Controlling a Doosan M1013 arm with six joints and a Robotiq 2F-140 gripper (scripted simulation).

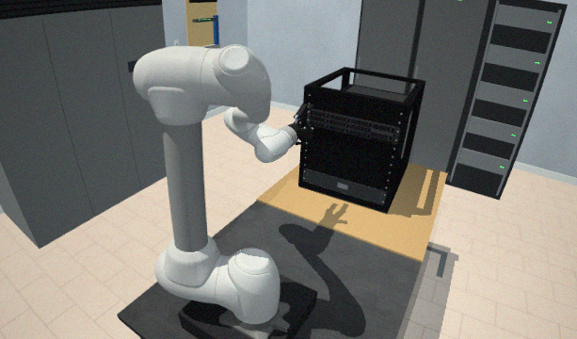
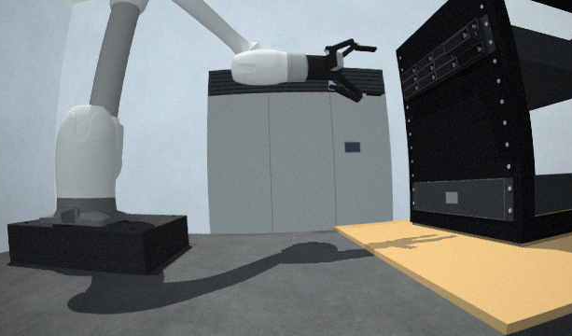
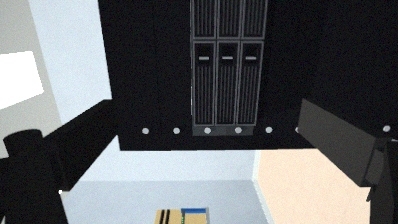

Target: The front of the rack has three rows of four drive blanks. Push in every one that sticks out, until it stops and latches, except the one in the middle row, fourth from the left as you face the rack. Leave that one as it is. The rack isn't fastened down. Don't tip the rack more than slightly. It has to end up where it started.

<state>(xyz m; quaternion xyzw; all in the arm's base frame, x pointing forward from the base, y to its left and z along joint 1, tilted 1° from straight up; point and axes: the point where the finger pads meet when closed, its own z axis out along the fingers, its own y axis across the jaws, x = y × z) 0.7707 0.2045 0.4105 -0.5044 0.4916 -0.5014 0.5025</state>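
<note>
While the black two-fingered end effector (image 2: 360, 70) hangs spread wide and empty, the grey slatted drive blanks (image 2: 446, 51) sit high in the black open-frame rack (image 2: 519, 140), straight ahead along its reach, a gap between.

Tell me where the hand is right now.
In the exterior view, the hand hangs open and empty in the air left of the rack, level with its drive blanks, not touching them.

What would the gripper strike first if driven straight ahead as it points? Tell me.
Most likely the rack's front at the drive blanks. The open, empty gripper points at it across a free gap. The wrist view faces the blanks' end column, but which blank cannot be told.
</note>
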